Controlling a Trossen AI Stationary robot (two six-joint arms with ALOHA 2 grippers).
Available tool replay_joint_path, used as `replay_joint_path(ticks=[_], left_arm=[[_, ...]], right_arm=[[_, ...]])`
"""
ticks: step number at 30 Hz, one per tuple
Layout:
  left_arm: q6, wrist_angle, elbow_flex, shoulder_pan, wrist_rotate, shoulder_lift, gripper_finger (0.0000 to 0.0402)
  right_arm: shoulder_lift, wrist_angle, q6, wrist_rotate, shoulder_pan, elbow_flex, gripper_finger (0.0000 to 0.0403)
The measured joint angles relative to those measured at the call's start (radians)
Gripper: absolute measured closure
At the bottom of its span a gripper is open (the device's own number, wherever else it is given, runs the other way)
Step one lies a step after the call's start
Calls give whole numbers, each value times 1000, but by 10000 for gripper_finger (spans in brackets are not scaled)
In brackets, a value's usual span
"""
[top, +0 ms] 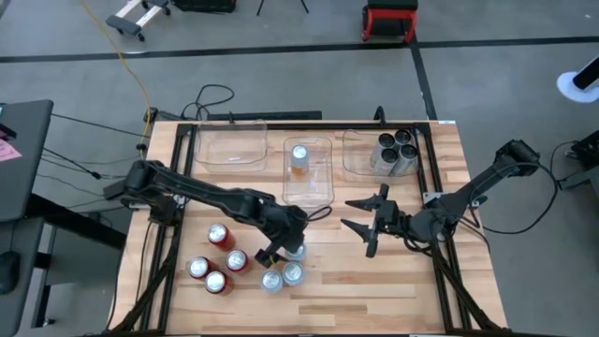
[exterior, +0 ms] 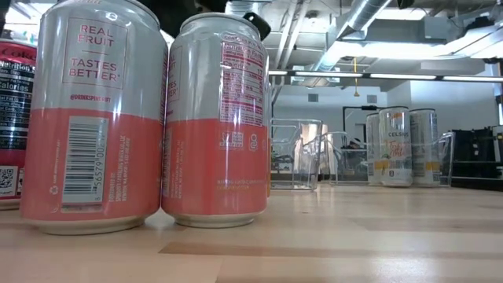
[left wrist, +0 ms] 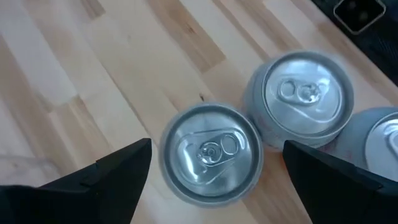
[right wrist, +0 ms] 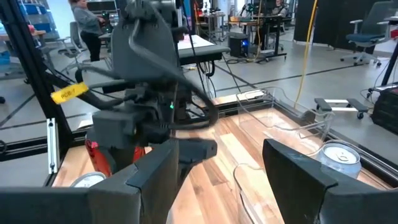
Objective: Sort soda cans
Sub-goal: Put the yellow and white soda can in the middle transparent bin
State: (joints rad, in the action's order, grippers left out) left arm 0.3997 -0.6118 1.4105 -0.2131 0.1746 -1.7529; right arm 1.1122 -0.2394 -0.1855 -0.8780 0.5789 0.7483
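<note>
Your table [top: 374, 300] is a pale wood slab carrying three clear bins along its far edge: the left bin [top: 230, 145] shows nothing in it, the middle bin [top: 309, 171] holds one upright can with an orange band [top: 299, 157], and the right bin [top: 370, 150] holds four dark-topped cans [top: 397, 148] standing together.

Your left gripper [top: 281, 249] hangs over the near middle of the table with its fingers [left wrist: 106, 180] spread wide on either side of an upright silver-topped can [left wrist: 211, 152], gripping nothing. A second silver can [left wrist: 301, 99] stands touching it, and a third [left wrist: 382, 140] just beyond that.

Four red cans [top: 217, 262] stand in a loose cluster toward the near left of the table.

Your right gripper [top: 367, 225] waits open and empty, right of centre.

All cans you see stand upright, long axes vertical, pull-tabs up.

In the low view two cans, grey above and coral below [exterior: 216, 118], stand side by side; one reads "REAL FRUIT TASTES BETTER" above a barcode. A far can [exterior: 395, 145] in the bin reads "CELSIUS"
</note>
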Motion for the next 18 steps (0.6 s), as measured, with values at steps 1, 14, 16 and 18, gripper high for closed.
replay_joint_path(ticks=[1,14,16,18], left_arm=[[0,-6,0,0,3,-3,45],[42,37,1,1,54,-30,45],[43,48,1,1,57,-46,45],[43,44,0,1,45,-50,45]], right_arm=[[0,0,0,0,0,0,148],[0,0,0,-1,-6,0,148],[0,-1,-1,-1,-6,0,148],[0,0,-1,-1,-6,0,148]])
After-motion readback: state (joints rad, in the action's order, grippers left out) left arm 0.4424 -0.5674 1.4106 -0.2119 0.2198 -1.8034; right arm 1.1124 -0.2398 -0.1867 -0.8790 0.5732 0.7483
